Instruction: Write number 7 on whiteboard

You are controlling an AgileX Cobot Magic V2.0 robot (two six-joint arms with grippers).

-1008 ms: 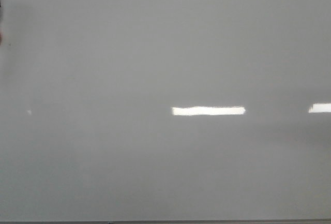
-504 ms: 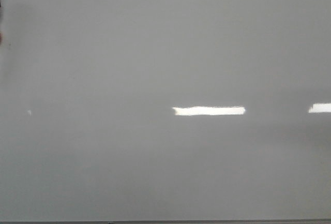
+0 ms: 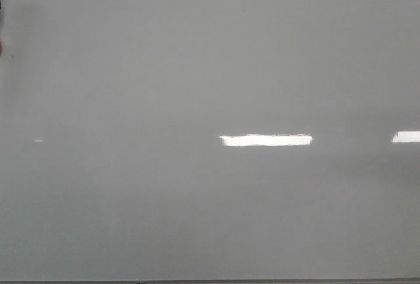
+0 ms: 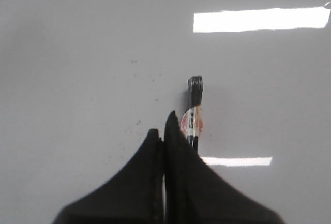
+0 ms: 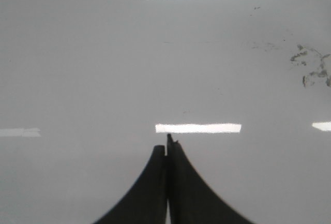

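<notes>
The whiteboard [image 3: 197, 74] fills the front view, pale grey and glossy, with bright rectangular reflections and a thin dark edge along the bottom. No number 7 shows on it in any view. Neither gripper shows in the front view. In the left wrist view my left gripper [image 4: 162, 131] is over the board [image 4: 77, 53], its jaws pressed together. A black marker [image 4: 194, 107] with a red-and-white label lies just beyond and beside one finger, partly hidden by it. In the right wrist view my right gripper [image 5: 166, 146] is shut and empty over the board [image 5: 77, 53].
Dark smudged ink marks [image 5: 312, 69] sit on the board in the right wrist view. Small dark specks [image 4: 135, 92] dot the board near the marker. A dark and reddish sliver [image 3: 1, 28] shows at the front view's left edge.
A small bright speck at the left of the board has changed shape slightly. Nothing else has visibly moved.
</notes>
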